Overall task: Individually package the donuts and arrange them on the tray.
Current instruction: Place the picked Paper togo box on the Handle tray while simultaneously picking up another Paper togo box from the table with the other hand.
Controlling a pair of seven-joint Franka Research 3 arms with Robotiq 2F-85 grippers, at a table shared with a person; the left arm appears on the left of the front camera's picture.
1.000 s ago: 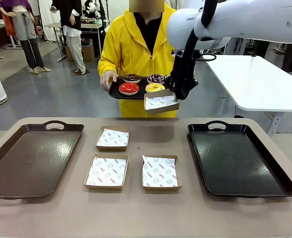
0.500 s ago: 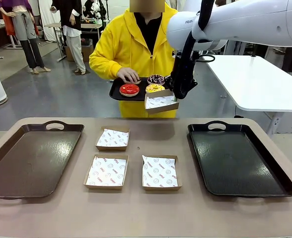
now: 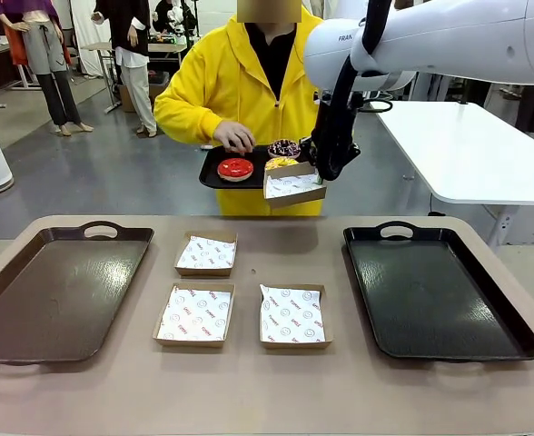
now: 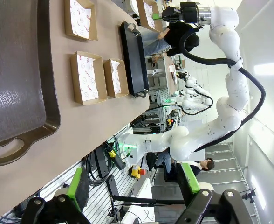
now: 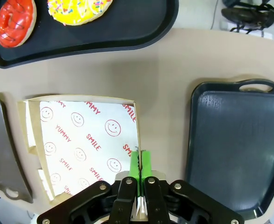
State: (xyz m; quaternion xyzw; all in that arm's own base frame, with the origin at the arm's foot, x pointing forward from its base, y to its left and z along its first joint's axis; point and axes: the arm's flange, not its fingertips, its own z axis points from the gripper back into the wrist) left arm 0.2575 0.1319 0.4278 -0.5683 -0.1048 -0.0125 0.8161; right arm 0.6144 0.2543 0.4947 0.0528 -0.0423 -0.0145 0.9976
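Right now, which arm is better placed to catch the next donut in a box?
Right. The right pincer is shut on a box held up beside the person's tray, where a hand reaches over the donuts. The left pincer is open, empty, off to the left.

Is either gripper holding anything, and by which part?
The right gripper pinches the cardboard box by one side wall, off the table; the left gripper is open and empty.
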